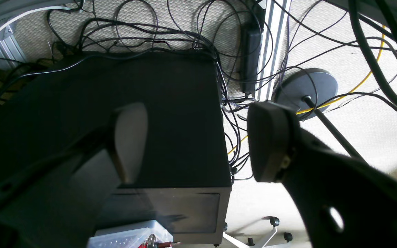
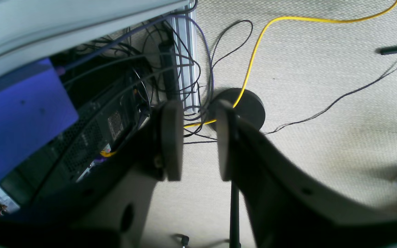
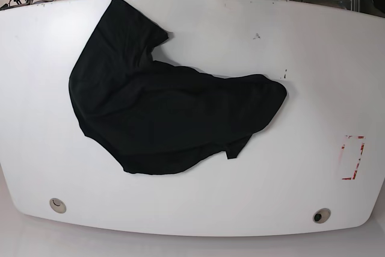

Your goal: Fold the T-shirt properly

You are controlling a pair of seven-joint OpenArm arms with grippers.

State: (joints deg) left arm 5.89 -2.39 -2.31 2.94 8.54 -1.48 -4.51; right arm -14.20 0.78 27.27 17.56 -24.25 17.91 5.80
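Left wrist view: the left gripper [image 1: 198, 141] hangs off the table, over the carpeted floor, with its two dark pads standing well apart and nothing between them. Below it are a black box-shaped computer case [image 1: 115, 113], a tangle of thin black cables [image 1: 198, 41] and a round black stand base [image 1: 305, 91]. A clear plastic box [image 1: 129, 236] sits at the bottom edge; something red and metallic lies in it, too small to name. The shirt does not show here.

Right wrist view: the right gripper [image 2: 193, 141] also points at the floor, its pads parallel with a narrow gap between them, clamped on nothing. A yellow cable [image 2: 253, 58] runs across the beige carpet past the same round base. The shirt is absent here too.

Base view: the large plain black cloth T-shirt [image 3: 162, 112] lies crumpled on the white oval table [image 3: 301, 58], left of centre. Its long axis runs diagonally, from the far left edge of the table down toward the middle right, and one edge is turned under near the lower hem. Neither arm appears over the table, so both must come in from off the tabletop. Since the cloth sits toward this view's left, the right arm looks the nearer one; the left arm would reach the rounded end near the middle.
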